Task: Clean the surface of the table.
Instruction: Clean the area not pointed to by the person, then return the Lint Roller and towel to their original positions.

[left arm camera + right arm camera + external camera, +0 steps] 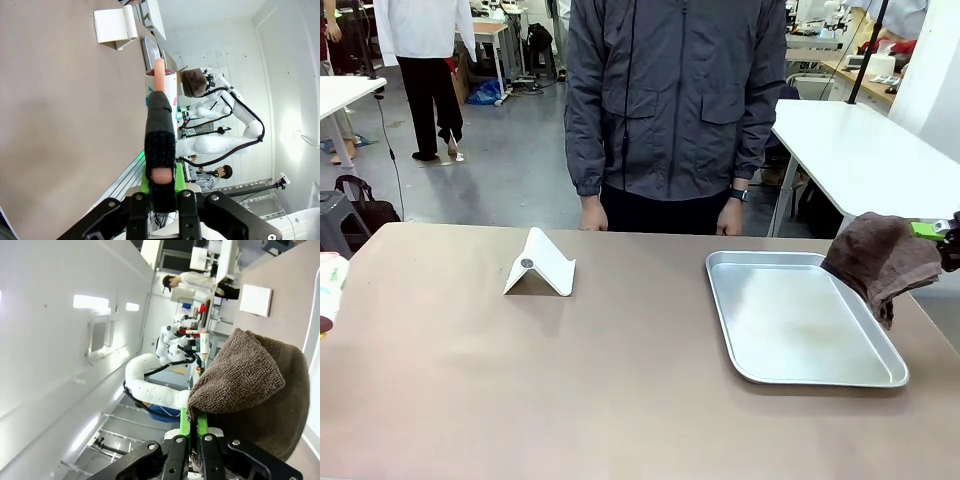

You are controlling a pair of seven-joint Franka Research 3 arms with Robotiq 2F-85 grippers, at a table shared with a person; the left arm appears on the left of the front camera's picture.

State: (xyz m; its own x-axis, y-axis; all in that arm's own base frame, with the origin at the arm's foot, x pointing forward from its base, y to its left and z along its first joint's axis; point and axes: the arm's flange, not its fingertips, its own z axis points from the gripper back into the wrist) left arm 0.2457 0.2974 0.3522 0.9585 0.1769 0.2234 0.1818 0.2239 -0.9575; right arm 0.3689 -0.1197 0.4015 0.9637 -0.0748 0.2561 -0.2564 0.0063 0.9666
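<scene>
The brownish-taupe table (620, 390) stretches across the front view, and it also appears in the left wrist view as the table (60, 110). My right gripper (942, 238) hangs at the table's right edge, above the tray's right side. It is shut on a brown cloth (880, 260) that droops from it. In the right wrist view the brown cloth (245, 375) bunches over the green pads of that gripper (192, 415). My left gripper (160, 100) is shut on a white printed container (169, 87) with a pink part. That container (328, 285) pokes in at the left edge.
A shiny metal tray (790, 345) lies at the right of the table. A white folded stand (538, 266) sits left of centre, towards the far side. A person in a grey jacket (675, 100) stands at the far edge, hands hanging by the rim.
</scene>
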